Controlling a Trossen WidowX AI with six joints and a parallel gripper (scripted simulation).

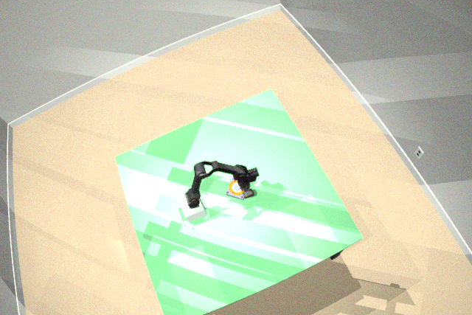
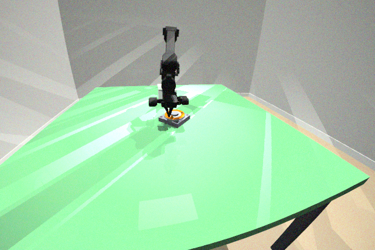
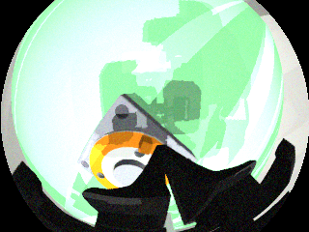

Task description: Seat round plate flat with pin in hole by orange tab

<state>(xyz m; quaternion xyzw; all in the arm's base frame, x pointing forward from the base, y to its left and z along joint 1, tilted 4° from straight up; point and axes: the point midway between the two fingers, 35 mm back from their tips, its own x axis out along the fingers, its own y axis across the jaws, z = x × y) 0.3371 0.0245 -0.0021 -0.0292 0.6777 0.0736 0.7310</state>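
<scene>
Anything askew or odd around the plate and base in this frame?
Nothing spilled or damaged. The round orange-rimmed plate sits on the grey square base, but whether it lies flat or rides on the pin is too small to tell. The black gripper, fingers shut and empty, points down at the plate's edge; contact is unclear.

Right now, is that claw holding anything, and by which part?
Nothing is held. The claw is shut with nothing between its fingers, tips down at the round plate.
</scene>
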